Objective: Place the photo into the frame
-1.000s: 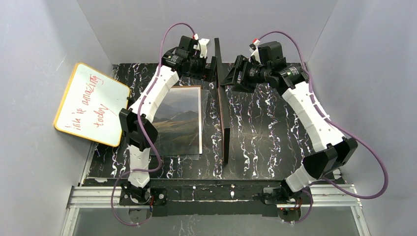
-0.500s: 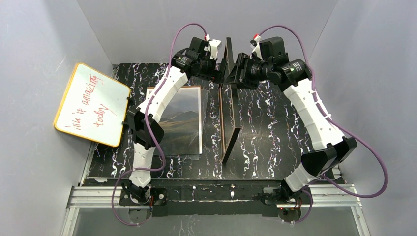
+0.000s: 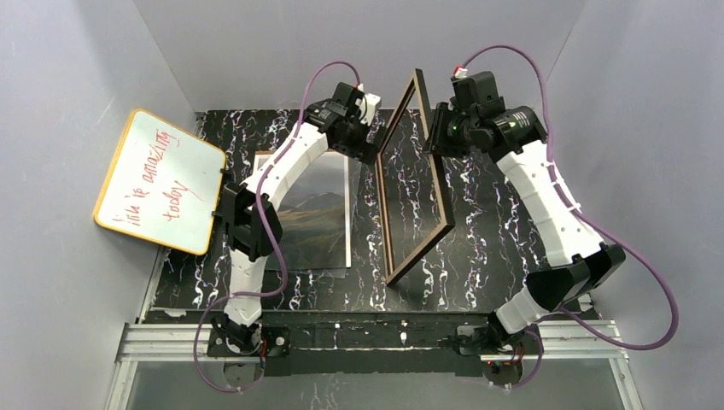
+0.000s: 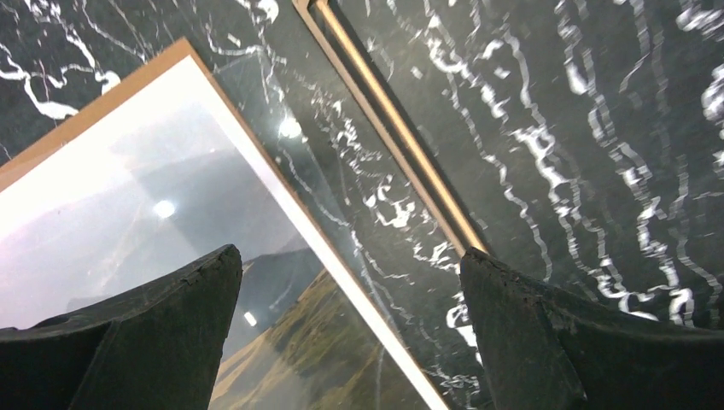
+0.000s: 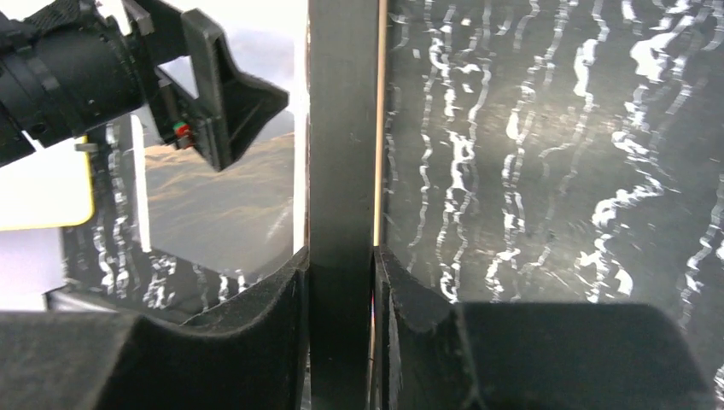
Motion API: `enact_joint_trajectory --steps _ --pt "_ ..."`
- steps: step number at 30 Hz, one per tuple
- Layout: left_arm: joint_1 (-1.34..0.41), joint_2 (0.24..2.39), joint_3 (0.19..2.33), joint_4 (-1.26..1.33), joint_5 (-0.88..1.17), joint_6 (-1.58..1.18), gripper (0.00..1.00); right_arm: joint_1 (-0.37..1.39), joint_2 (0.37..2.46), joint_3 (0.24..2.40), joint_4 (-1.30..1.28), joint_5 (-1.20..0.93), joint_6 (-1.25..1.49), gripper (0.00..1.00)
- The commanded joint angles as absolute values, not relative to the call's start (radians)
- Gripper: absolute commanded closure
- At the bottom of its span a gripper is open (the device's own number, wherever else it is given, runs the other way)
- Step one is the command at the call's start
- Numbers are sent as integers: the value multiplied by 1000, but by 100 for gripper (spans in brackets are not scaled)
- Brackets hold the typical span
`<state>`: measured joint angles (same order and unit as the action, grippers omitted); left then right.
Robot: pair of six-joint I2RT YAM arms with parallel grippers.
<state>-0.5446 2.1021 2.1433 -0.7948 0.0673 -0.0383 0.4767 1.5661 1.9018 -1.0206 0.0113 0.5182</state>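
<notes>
1 frame now tilted, right hand clamping it, left hand spread wide

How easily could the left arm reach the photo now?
Probably easily: the open left gripper hangs right above the photo, and the right gripper holds the frame aside. A clear sheet may cover it.
</notes>
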Motion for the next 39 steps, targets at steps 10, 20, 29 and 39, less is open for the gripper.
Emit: enact_joint_trajectory --steps 10,20,29,39 --pt "-518 1971 1677 -606 -187 192 2 472 1446 1730 -1107 352 419 80" --pt "-546 1995 1614 -540 -177 181 2 471 1382 1507 -1046 414 411 83" --pt "-585 2021 1656 -533 -162 175 2 466 1359 1395 -991 443 399 84" --pt "-592 2063 1607 -473 -220 207 2 461 1377 1328 -965 497 386 86"
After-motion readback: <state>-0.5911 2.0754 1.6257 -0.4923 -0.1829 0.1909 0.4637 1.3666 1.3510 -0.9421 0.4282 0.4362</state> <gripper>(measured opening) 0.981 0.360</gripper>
